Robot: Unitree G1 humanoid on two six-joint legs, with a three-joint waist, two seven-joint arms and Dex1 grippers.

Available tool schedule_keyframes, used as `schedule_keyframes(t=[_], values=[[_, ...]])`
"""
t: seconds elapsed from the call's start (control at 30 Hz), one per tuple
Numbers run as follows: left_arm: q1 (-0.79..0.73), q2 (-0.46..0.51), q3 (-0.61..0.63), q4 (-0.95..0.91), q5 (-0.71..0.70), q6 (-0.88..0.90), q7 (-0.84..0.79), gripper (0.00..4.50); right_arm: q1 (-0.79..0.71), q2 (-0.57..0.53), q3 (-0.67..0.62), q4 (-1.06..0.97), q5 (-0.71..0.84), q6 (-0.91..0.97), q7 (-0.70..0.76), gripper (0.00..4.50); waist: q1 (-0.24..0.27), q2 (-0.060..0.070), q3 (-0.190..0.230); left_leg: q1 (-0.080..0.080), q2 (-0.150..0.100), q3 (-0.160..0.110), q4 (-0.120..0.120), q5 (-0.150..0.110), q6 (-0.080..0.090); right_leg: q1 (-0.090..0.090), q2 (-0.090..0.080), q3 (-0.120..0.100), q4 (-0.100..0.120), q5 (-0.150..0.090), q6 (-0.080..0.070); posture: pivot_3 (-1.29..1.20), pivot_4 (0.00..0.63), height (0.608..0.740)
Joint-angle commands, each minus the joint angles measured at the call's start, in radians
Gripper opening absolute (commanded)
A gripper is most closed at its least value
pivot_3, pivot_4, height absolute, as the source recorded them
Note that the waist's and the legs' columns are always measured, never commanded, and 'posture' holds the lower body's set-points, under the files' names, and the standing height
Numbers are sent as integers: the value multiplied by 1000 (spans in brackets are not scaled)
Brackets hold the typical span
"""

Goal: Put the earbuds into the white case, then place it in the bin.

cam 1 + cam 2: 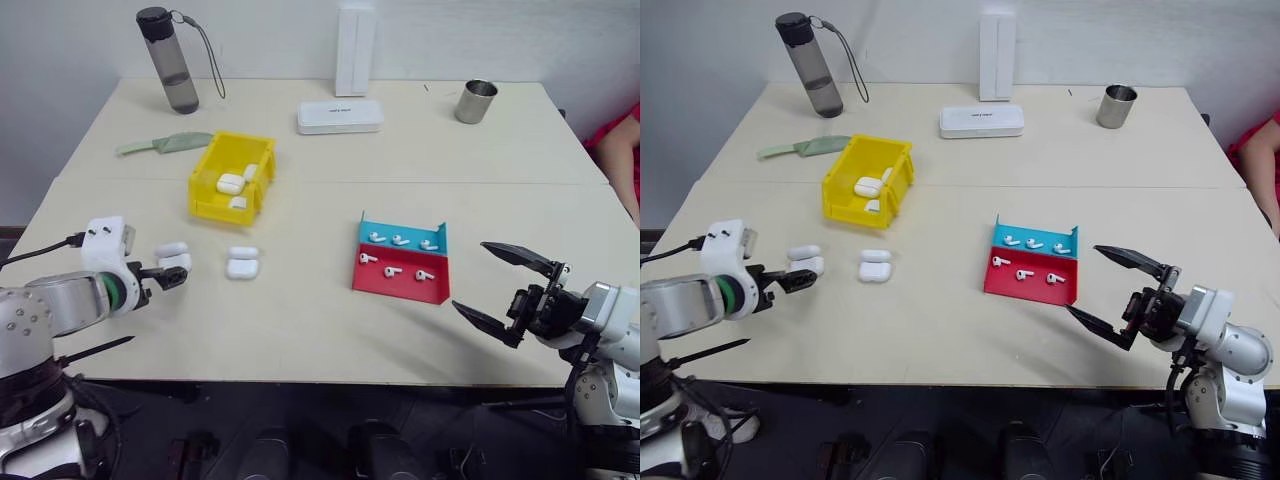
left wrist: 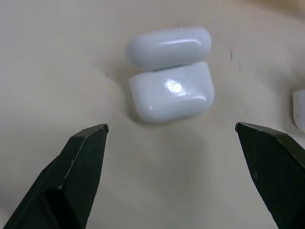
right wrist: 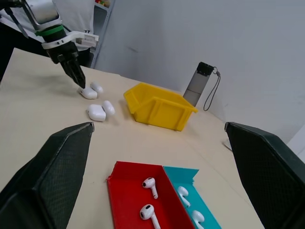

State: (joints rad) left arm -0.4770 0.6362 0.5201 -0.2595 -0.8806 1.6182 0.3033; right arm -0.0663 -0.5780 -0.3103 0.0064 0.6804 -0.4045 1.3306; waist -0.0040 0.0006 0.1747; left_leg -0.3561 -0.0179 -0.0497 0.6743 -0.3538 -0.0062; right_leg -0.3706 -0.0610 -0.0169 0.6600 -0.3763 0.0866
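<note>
An open white case (image 2: 170, 90) with its lid swung back lies on the table (image 1: 300, 330) just ahead of the left gripper (image 2: 171, 131), centred between its two spread, empty fingers; a second open case (image 1: 242, 262) sits just beside it, away from the jaws. The earbuds (image 1: 400, 255) lie in the red and blue tray (image 1: 432, 292), ahead of the right gripper (image 1: 505, 290), whose jaws gape wide and hold nothing. The yellow bin (image 1: 205, 190), with closed cases inside, stands beyond the left gripper.

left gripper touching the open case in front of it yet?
Apart. In the left wrist view both fingers of the left gripper stand wide open, with bare table between their tips and the white case.
</note>
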Motion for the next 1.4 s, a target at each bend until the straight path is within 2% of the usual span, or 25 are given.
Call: schedule_keyframes(t=[0.03,0.13,0.23,0.33,0.57,1.2,1.3,1.4], values=[[-45,-63,7,-7,9,-4,94,4491,13,-3,-16,-34,8,5,-7,4500,3,0,0,0,0,0,1,0,0,0,0,0,1,0,0,0,150,740],[-74,-131,6,-10,63,-4,156,4491,20,-4,-19,-37,10,9,-4,4500,4,0,0,-1,0,0,3,0,0,0,0,0,1,0,0,0,150,740],[-114,-211,56,-12,120,-4,209,4491,23,-6,-19,-44,12,16,-6,4500,5,0,0,-1,0,0,4,0,0,0,0,0,1,0,0,0,150,740],[-149,-253,67,7,192,-4,224,4491,26,-7,-21,-54,15,23,-11,4500,3,0,0,-1,0,0,4,0,0,0,1,0,1,0,0,0,150,740],[-167,-253,5,59,320,-4,153,4491,27,-7,-29,-70,13,32,-25,4500,5,0,0,-1,0,1,4,0,-1,-1,1,0,1,0,0,0,150,740],[-197,-253,-118,195,548,-74,-73,4491,97,21,-27,-110,-2,-4,-51,4500,21,2,-1,0,0,1,6,0,-1,1,1,0,2,0,0,0,150,740],[-183,-254,-133,197,572,-83,-100,3918,106,23,-29,-108,-1,-11,-51,4500,25,3,-2,0,0,1,6,0,-2,1,1,0,2,0,0,0,150,740],[-176,-253,-142,200,595,-86,-124,3003,116,25,-29,-107,-3,-18,-49,4500,28,3,-2,0,0,1,6,0,-2,1,1,0,2,0,0,0,150,740]])
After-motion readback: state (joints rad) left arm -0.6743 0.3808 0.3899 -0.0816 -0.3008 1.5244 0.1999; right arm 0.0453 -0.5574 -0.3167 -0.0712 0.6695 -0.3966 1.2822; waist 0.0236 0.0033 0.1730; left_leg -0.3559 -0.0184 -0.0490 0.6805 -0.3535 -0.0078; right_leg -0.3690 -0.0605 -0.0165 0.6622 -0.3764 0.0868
